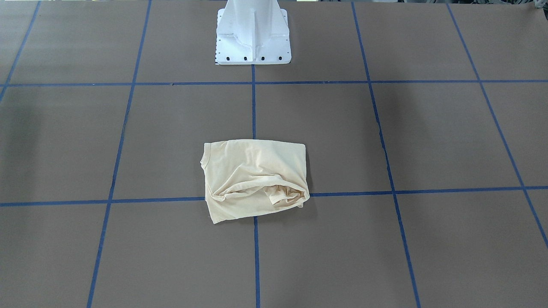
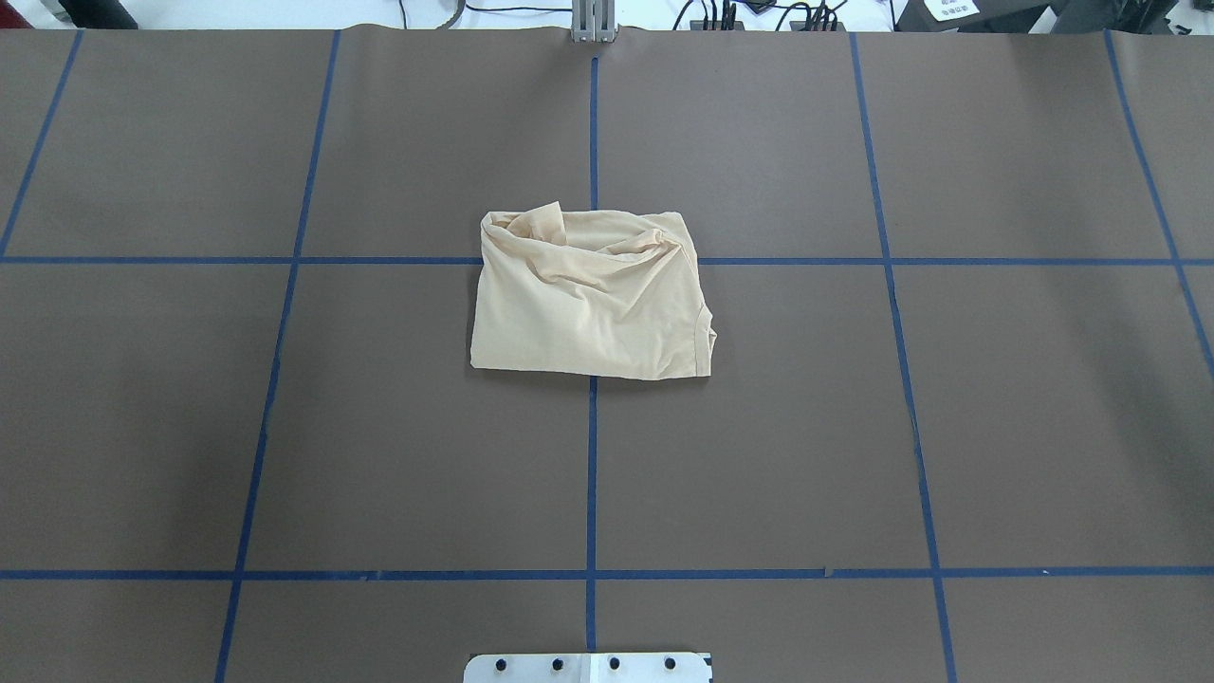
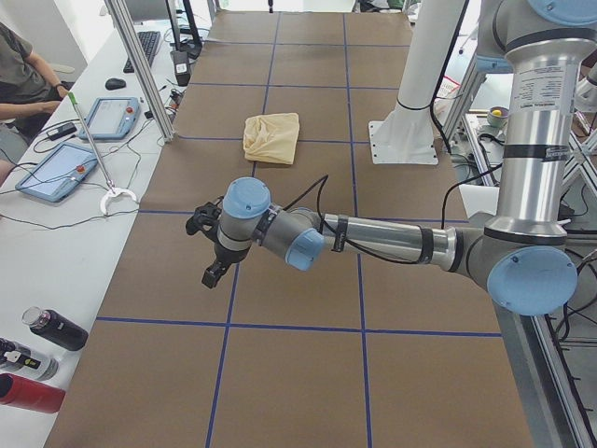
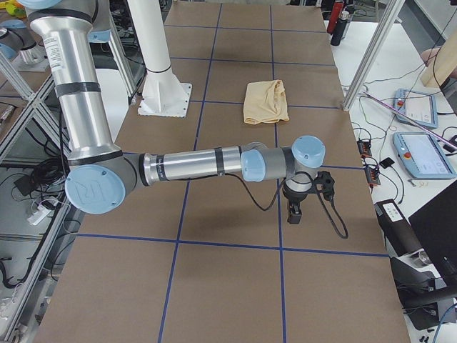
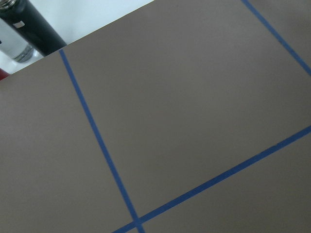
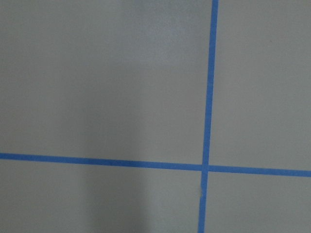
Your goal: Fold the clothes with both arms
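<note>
The clothes are one pale cream-yellow shirt (image 1: 254, 179) folded into a rumpled rectangle at the middle of the brown table (image 2: 593, 299), seen far off in both side views (image 3: 271, 137) (image 4: 266, 101). No print shows. My left arm stretches low over the table's left end, its black gripper (image 3: 212, 271) pointing down, well away from the shirt. My right arm does the same at the right end, with its gripper (image 4: 293, 212) hanging above the table. I cannot tell whether either is open or shut. The right wrist view holds only taped table surface; the left also shows bottles on a white bench.
The white pedestal base (image 1: 253, 38) stands behind the shirt. Blue tape lines (image 2: 592, 474) grid the table. Bottles (image 3: 56, 329) and teach pendants (image 3: 56, 171) (image 4: 421, 153) lie on side benches. A seated person (image 3: 23, 75) is at the far bench.
</note>
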You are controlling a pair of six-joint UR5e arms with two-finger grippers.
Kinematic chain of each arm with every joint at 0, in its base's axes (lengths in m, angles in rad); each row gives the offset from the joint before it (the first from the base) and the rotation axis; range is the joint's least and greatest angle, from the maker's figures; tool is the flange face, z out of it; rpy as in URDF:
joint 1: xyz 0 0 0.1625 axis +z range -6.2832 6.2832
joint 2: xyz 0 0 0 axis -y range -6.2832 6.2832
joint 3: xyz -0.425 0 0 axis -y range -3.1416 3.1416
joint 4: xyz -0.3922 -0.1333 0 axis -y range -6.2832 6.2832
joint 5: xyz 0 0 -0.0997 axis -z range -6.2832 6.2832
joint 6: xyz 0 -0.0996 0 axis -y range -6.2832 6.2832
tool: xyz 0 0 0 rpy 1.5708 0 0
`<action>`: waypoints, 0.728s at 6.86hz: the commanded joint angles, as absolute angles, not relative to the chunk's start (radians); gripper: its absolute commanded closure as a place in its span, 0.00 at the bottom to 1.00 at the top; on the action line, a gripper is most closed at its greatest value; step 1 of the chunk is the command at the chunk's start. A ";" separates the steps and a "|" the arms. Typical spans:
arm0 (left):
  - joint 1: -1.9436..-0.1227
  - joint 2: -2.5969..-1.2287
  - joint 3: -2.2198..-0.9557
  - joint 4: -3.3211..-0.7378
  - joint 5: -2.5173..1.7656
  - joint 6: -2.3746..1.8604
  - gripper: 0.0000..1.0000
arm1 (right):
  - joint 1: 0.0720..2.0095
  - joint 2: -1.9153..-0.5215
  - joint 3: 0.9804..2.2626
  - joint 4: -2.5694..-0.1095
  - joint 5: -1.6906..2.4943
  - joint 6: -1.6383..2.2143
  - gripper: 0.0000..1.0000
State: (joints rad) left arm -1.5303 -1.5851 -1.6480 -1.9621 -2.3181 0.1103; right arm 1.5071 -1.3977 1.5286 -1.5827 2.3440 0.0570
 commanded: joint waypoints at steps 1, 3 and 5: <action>-1.568 -1.577 -1.646 -1.884 -2.367 0.141 0.00 | 1.529 -1.437 1.537 -1.585 2.346 -0.035 0.00; -1.568 -1.517 -1.670 -1.887 -2.365 0.129 0.00 | 1.531 -1.448 1.543 -1.585 2.352 -0.035 0.00; -1.566 -1.517 -1.672 -1.887 -2.365 0.072 0.00 | 1.531 -1.482 1.571 -1.579 2.352 -0.035 0.00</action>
